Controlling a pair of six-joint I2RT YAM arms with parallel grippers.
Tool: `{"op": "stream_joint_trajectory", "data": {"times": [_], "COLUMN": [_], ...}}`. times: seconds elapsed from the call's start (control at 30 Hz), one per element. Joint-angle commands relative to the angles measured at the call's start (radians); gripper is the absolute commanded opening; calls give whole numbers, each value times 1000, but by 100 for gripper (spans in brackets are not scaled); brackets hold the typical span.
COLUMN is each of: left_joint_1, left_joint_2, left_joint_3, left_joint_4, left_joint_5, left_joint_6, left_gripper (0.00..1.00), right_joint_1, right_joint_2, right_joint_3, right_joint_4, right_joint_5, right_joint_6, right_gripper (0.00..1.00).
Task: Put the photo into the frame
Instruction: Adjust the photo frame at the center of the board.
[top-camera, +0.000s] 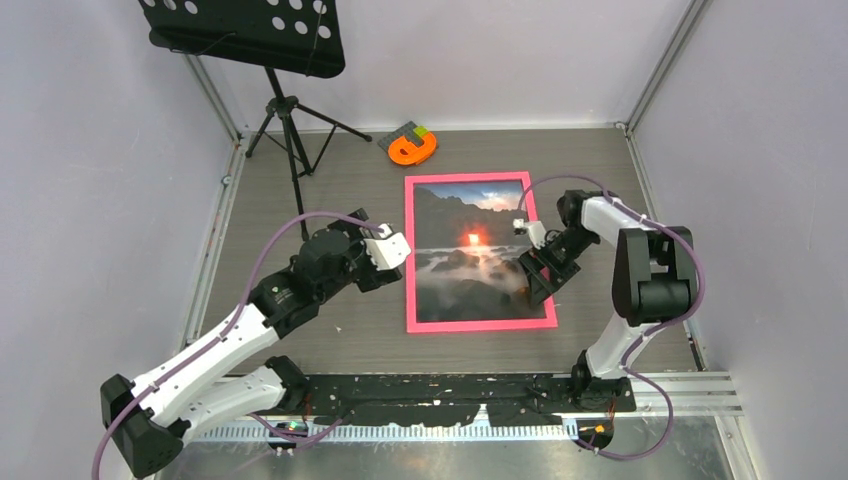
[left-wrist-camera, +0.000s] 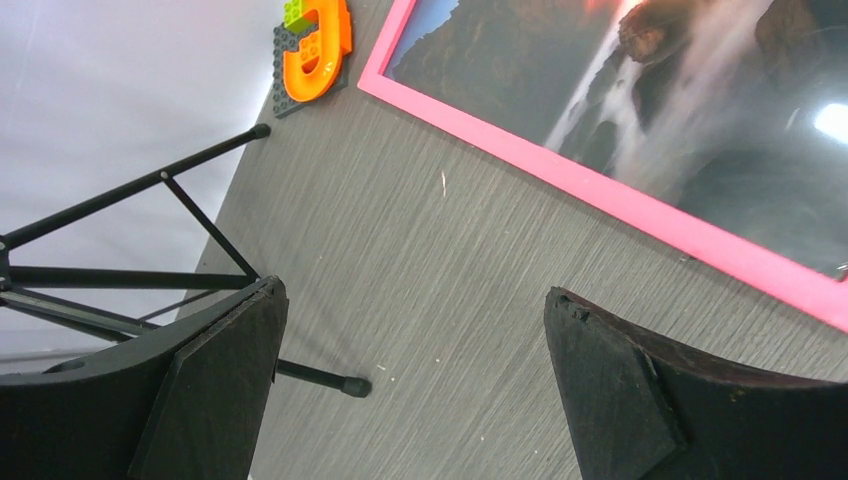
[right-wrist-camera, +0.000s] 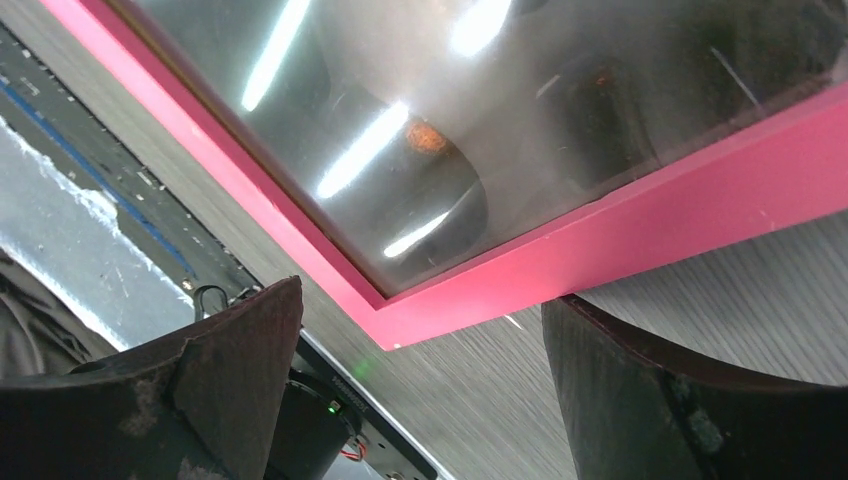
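Tabletop (top-camera: 600, 170) frame (top-camera: 480, 325) lies partly beneath right claw (top-camera: 531, 282).

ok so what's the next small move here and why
Probably lift the right gripper straight up, away from the near corner of the frame: the photo already looks seated flat inside it, and both this gripper and the left gripper stand open, holding nothing.

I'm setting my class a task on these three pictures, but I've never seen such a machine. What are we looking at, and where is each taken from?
Two robot arms stand at the near edge of the table. One picture looks down from above; the other two come from wrist cameras, dark fingers showing. On the table lies a sunset photo inside a pink frame; beyond it, an orange toy piece and a black stand. The left gripper and right gripper are open, holding nothing.
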Motion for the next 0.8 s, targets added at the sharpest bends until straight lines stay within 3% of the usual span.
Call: {"op": "stream_joint_trajectory", "data": {"times": [0.0,0.3,0.77], "left_joint_1": [15,72,315], "left_joint_2": [-33,-76,-144], "left_joint_3": [-21,-64,-100], "left_joint_4": [52,51,58], "left_joint_5": [-20,5,144], "left_joint_6": [7,-30,-262], "left_gripper": [100,100,99], "right_joint_1": [76,122,104], "right_joint_2": [0,-102,-584], "right_joint_3": [1,-1,-103], "right_joint_4": [-34,22,443], "right_joint_5": [-113,-117,281], "right_joint_6": [-24,60,354], "right_gripper": [95,95,95]}}
